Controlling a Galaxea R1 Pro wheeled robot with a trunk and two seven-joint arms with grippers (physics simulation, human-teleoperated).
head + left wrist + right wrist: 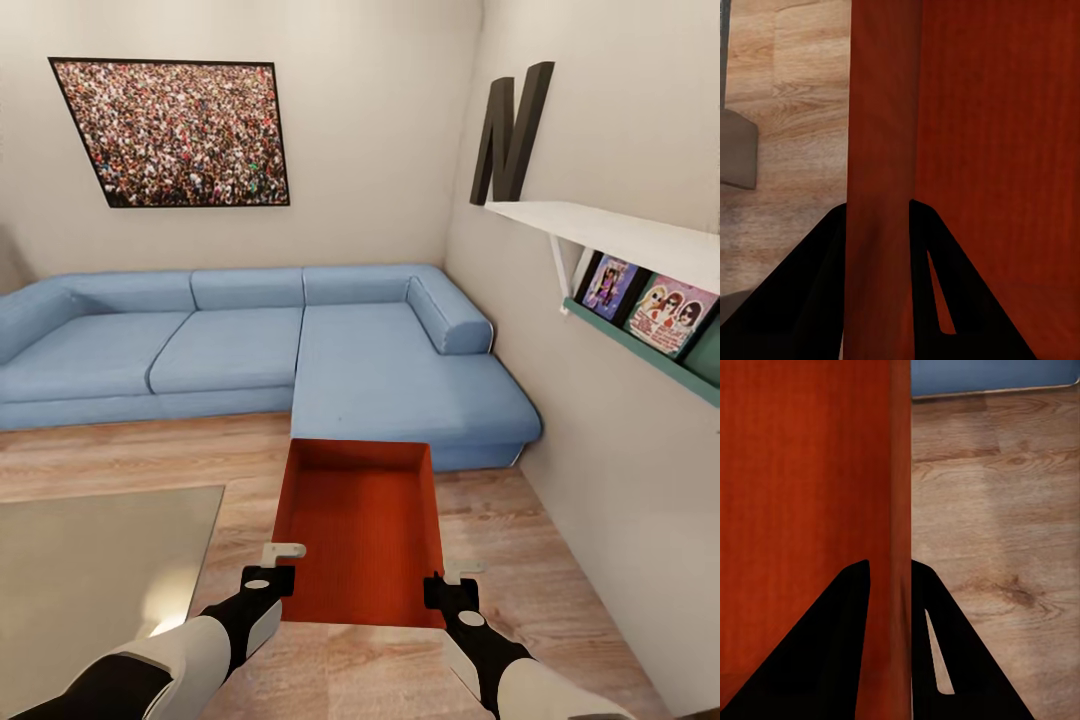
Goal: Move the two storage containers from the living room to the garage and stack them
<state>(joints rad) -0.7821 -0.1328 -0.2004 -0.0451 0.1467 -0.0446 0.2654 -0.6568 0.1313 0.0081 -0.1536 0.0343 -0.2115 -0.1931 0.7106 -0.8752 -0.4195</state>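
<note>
Red-orange storage container (362, 530) between left end effector (270, 578), right end effector (447, 590), each clamping a side wall

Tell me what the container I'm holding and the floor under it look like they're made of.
Storage container: probably rigid plastic, matte red-orange, with fine ribbing across its bottom and thin straight walls. Floor: light wood planks with visible grain and knots, lightly satin; it could be laminate.

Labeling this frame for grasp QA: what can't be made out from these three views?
- Box underside: head view, hidden by its own walls, so lifted or resting is unclear.
- Second box: whereabouts can't be told.
- Left pincer finger pads: left wrist view, pressed against the wall they straddle.
- Right pincer: same, right wrist view.
- Rug: cut by the head view's left edge.
- Shelf pictures: too small to read.
</note>
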